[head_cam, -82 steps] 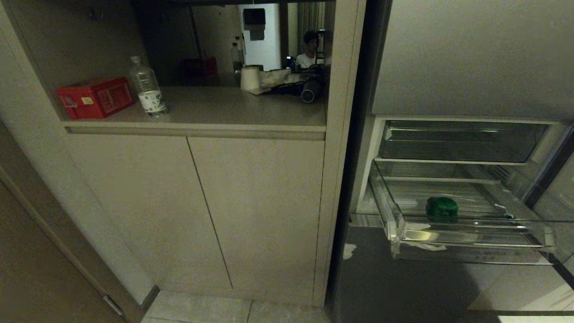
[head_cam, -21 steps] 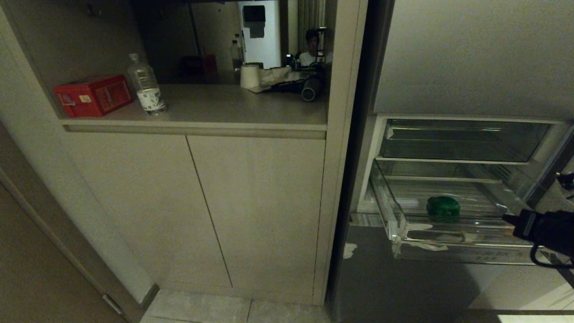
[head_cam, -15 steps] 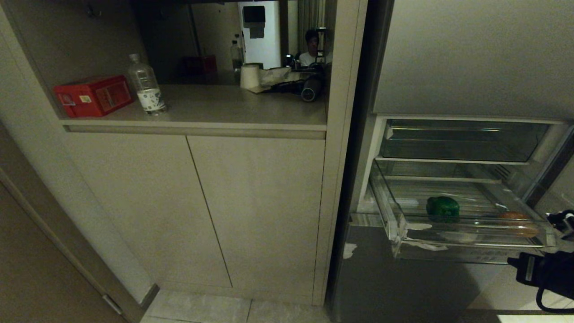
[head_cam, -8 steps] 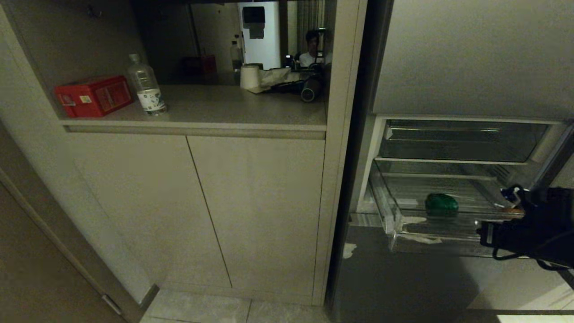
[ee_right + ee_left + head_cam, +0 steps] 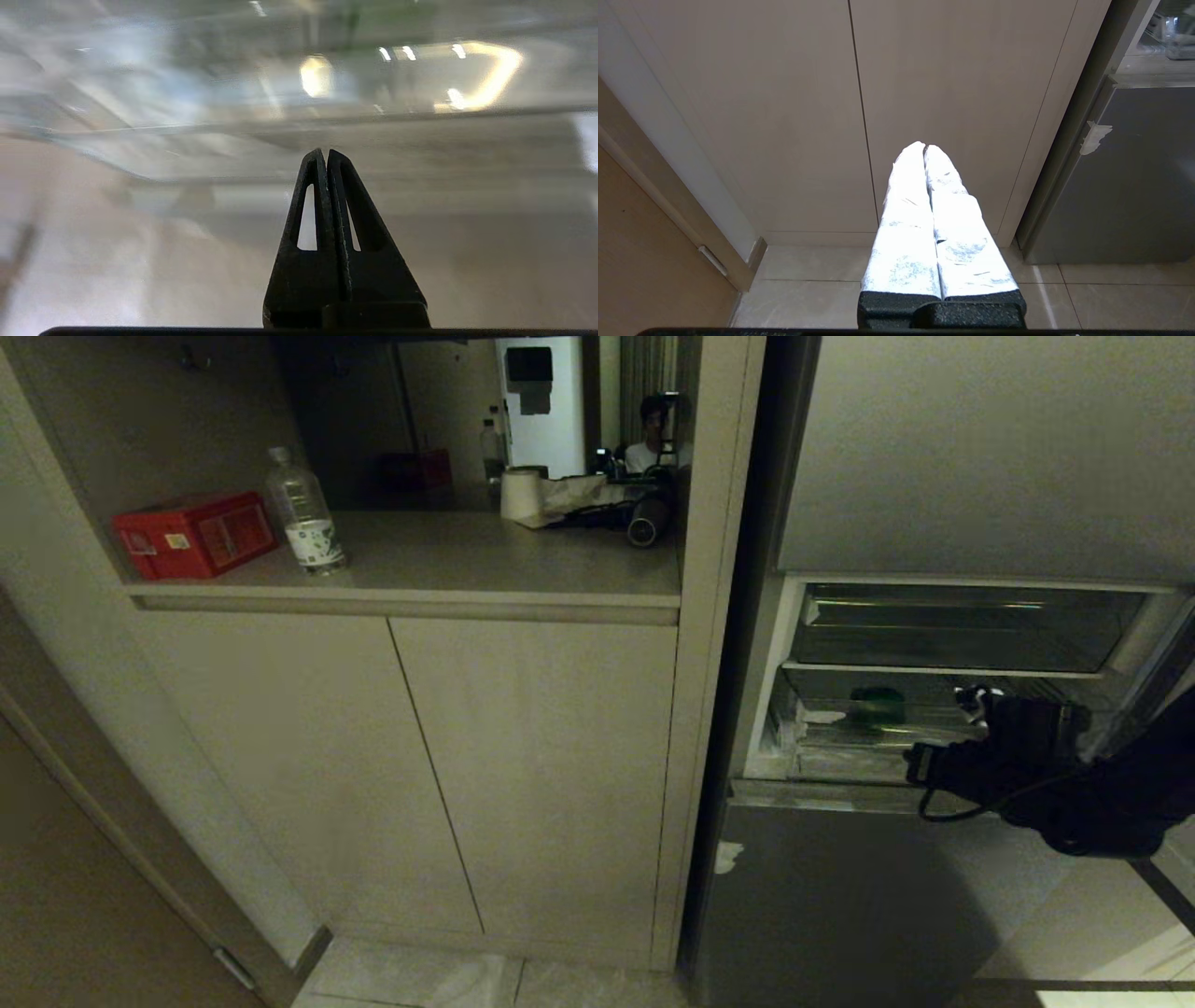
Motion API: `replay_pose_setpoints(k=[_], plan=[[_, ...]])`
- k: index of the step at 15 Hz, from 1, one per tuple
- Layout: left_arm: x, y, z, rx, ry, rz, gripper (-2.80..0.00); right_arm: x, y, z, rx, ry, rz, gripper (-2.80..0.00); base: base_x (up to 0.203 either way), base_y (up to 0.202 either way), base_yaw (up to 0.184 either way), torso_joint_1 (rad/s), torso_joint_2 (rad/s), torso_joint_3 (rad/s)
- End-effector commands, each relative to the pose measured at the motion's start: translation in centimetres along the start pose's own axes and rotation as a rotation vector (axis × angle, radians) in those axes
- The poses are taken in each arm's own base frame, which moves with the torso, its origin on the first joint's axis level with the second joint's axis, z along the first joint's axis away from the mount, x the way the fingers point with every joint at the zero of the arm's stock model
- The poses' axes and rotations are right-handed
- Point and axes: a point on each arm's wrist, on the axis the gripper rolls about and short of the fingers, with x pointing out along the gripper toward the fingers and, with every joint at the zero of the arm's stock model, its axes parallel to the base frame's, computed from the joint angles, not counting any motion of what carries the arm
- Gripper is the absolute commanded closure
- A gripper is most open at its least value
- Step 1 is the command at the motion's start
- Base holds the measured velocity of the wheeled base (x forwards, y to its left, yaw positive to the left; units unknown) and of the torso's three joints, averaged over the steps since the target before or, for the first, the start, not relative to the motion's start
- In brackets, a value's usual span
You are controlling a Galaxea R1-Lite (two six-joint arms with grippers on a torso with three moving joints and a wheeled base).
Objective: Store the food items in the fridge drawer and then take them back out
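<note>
The right gripper [image 5: 326, 156], fingers pressed together and empty, is set against the clear front of the fridge drawer [image 5: 845, 751], which is now pushed almost fully in. Behind it the green food item [image 5: 878, 706] is seen stored; the orange one, visible a second ago, is hidden.

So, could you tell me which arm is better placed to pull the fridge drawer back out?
The right: its shut right gripper is at the fridge drawer front. The left gripper hangs by the cabinet doors.
</note>
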Motion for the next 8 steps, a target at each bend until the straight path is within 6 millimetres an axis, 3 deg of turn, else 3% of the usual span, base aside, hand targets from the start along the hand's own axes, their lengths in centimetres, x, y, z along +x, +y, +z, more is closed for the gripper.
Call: replay_pose_setpoints(k=[1,4,8], plan=[[0.0,0.0,0.0,0.000,0.001,0.000,0.00,0.7,0.3,-0.1,0.038,-0.050,0.020,0.00,0.000,0.000,0.000,0.000,0.00,0.000],[0.0,0.0,0.0,0.000,0.000,0.001,0.00,-0.4,0.8,1.7,0.115,-0.135,0.047,0.00,0.000,0.000,0.000,0.000,0.00,0.000],[0.0,0.0,0.0,0.000,0.000,0.001,0.00,-2.5,1.2,1.7,0.125,-0.126,0.067,0.00,0.000,0.000,0.000,0.000,0.00,0.000]])
